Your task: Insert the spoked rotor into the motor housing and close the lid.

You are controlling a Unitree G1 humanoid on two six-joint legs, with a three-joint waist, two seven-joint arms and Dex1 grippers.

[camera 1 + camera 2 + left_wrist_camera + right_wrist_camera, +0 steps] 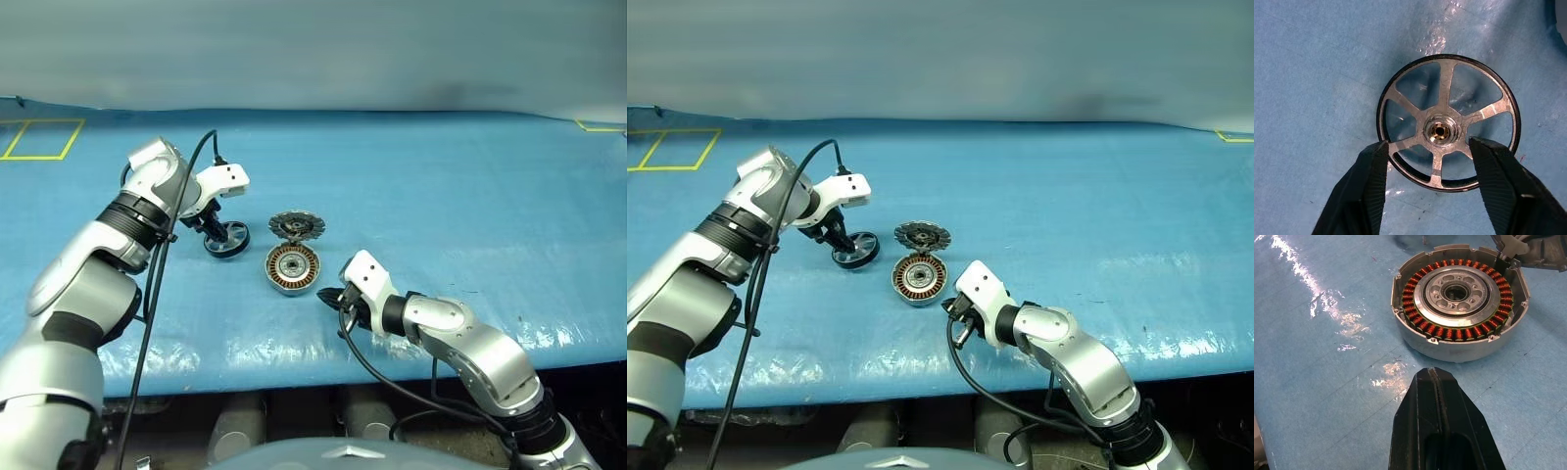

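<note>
Left wrist view looks straight down on the spoked rotor (1447, 122), which lies flat on the blue sheet (1312, 73) with its hub axis pointing up at the camera; being round, it has no long axis. It has a thin black outer rim, six flat silver spokes and a silver centre hub with a small brass-coloured bore. The left gripper (1430, 161) points steeply down over it, its two black fingers (1367, 176) parted partway, one at each side of the near part of the rim. One finger reaches the rim's outer edge and the other overlaps the rim, but whether they press it I cannot tell.

From the head views, the rotor (226, 238) sits to the left of the other two parts. The motor housing (292, 268) lies flat, open side up, near the front edge of the sheet: a grey metal cup with a ring of copper-orange windings around a silver bearing centre. The lid (296, 226) sits tilted just behind it, very near or touching it, a grey disc with a toothed edge and dark centre.

The right gripper (330, 298) rests low just to the right of the housing, apart from it, its fingers pressed together and holding nothing, pointing toward the housing (1462, 298).

One rotor, one housing, one lid, two grippers.
</note>
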